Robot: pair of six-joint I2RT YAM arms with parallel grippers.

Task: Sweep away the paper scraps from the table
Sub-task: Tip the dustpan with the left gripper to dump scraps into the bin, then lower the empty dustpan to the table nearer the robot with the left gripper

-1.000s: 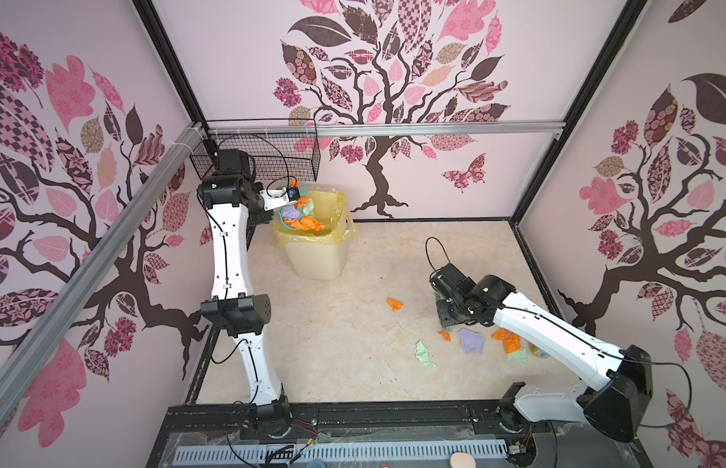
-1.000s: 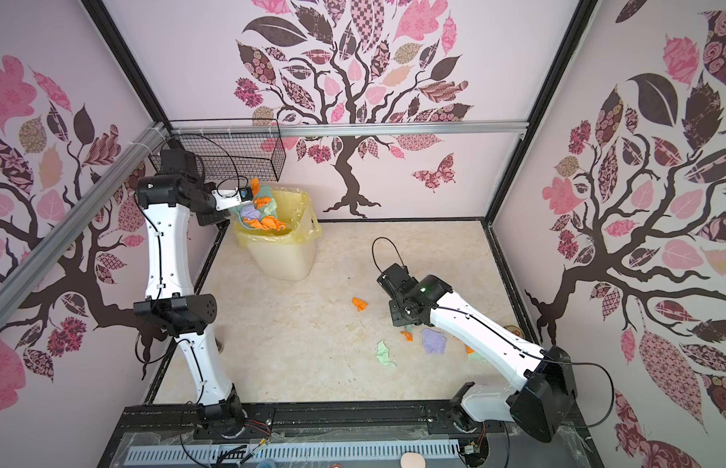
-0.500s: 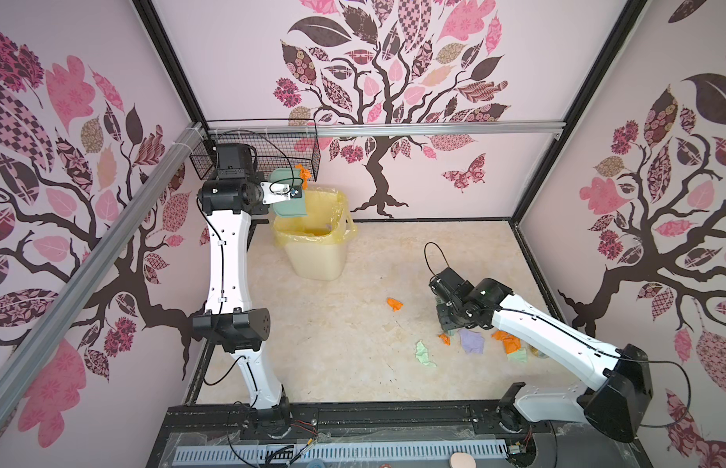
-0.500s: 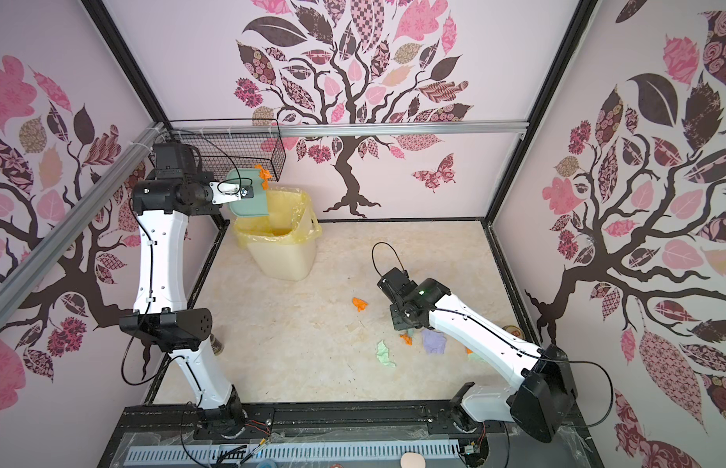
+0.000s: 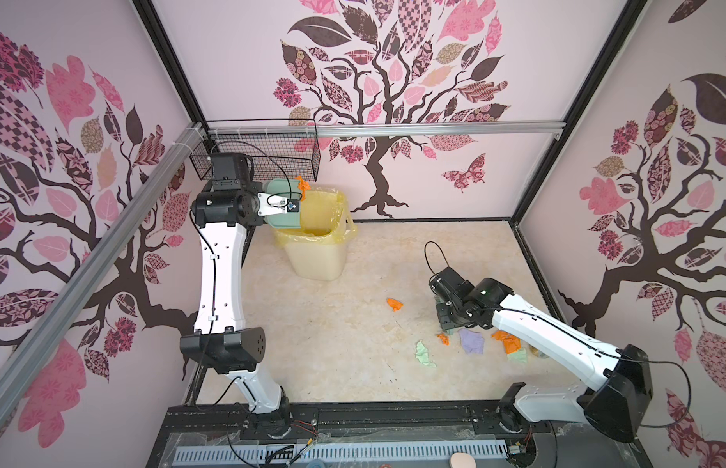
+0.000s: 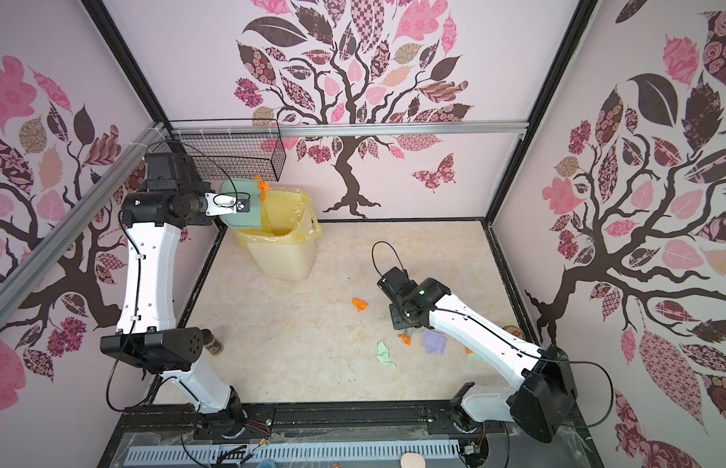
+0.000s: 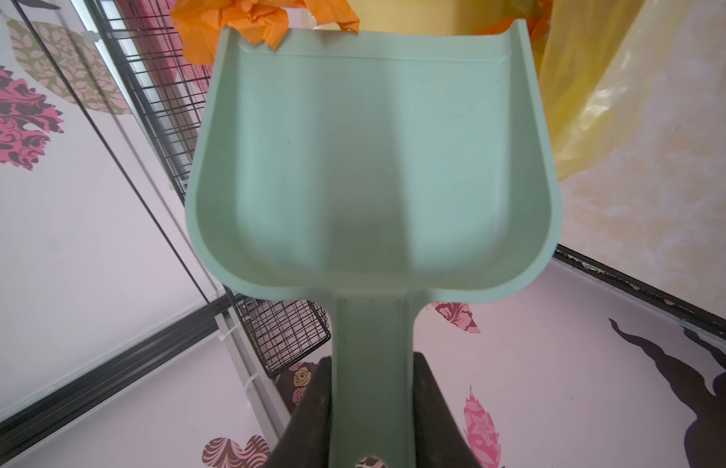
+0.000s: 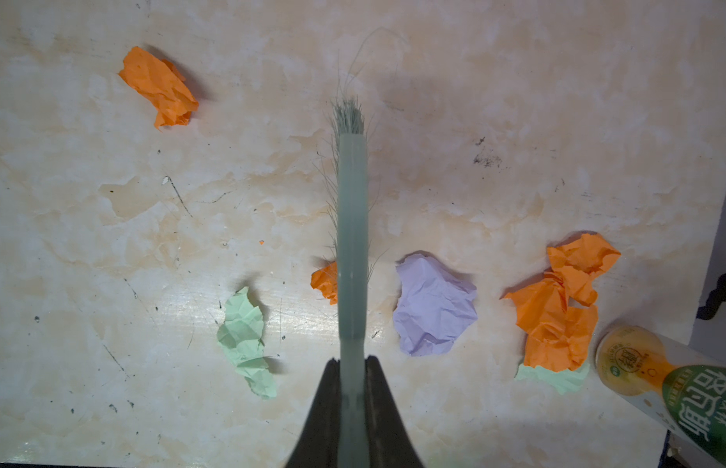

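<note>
Most of the load in the dustpan [image 7: 369,162] is newly tipped into the bin [image 5: 317,259]; one orange piece [image 7: 252,20] perhaps clings. With the left gripper [image 7: 371,364] clamped on its handle and the right gripper [image 8: 353,364] on the brush [image 8: 352,223], paper scraps [image 8: 434,304] on the table [image 5: 333,356] need another pass.

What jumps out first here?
The left end effector holds a pale green dustpan tipped over the yellow-lined bin at the back left, one orange scrap clinging to its lip. Front right, the right end effector holds a brush among the paper scraps on the table.
</note>
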